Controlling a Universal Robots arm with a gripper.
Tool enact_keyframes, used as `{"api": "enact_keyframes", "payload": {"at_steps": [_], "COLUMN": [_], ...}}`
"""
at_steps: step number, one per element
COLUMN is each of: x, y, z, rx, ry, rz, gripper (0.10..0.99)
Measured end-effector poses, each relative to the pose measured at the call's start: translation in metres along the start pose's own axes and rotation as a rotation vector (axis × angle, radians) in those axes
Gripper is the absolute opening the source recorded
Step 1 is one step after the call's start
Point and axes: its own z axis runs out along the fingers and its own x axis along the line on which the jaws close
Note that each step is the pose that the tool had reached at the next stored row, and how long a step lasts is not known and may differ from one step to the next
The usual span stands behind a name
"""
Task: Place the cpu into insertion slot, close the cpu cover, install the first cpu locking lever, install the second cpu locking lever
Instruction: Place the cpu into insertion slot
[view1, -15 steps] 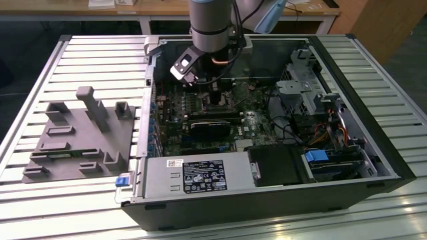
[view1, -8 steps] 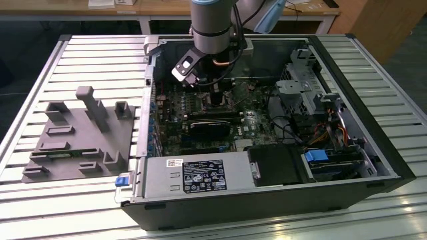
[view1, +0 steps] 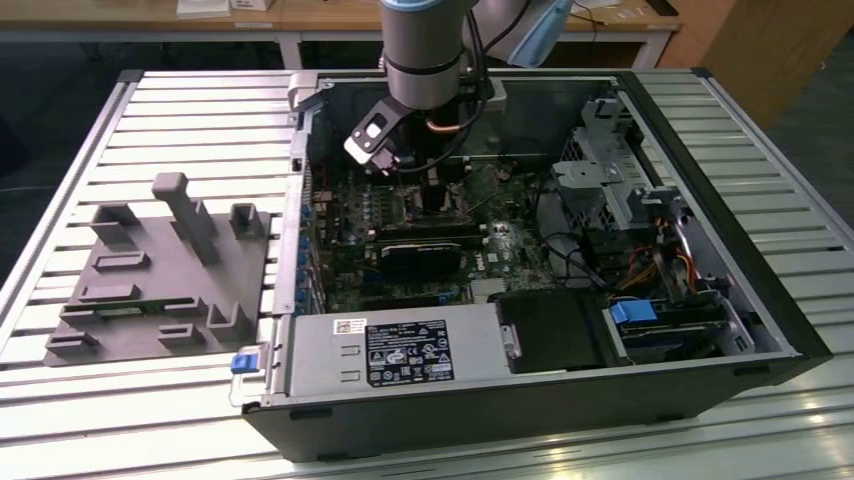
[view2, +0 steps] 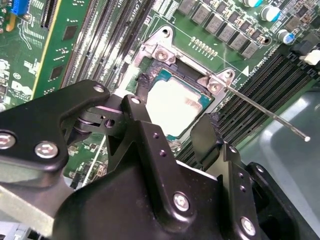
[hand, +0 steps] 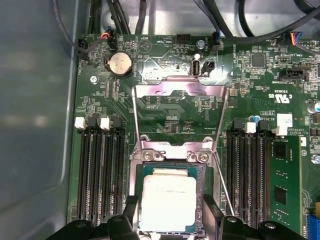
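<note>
Arm (view1: 427, 60) reaches down into the open PC case (view1: 781, 330), with the gripper (view1: 434, 190) low over the motherboard (view1: 400, 270). A grey fixture plate (view1: 160, 270) sits on the slatted table, well apart at the exterior view's left, and is not in use.

The cpu (hand: 169, 200) lies flat inside the insertion slot (hand: 172, 149), silver top up and edges square to the socket frame. It looks seated rather than hanging.

In the first wrist view the gripper (hand: 170, 212) straddles the chip, one finger (hand: 131, 212) just beside each opposite edge. The jaws are fully open, a little wider than the chip, with a thin dark strip of socket showing on each side, so it reads as no grip on the cpu. The second wrist view agrees: the gripper (view2: 174, 107) is centred on the cpu (view2: 175, 102), fingertips low at the socket rim.

The cpu cover (hand: 177, 86) is swung back off the socket on its hinge, so board shows through its window and the slot is open for the chip. Both locking levers are unlatched: the first lever (hand: 135, 120) and second lever (hand: 222, 180) run alongside the raised cover, and one lever (view2: 265, 112) sticks out free over the memory slots (hand: 102, 175).

Judgement: placement looks done; cover and levers are not yet closed.
</note>
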Motion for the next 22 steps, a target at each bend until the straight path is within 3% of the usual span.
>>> {"api": "enact_keyframes", "payload": {"at_steps": [22], "x": [0.0006], "y": [0.0043], "z": [0.0053], "rx": [0.001], "ry": [-0.0037], "rz": [-0.004], "gripper": [0.612]}}
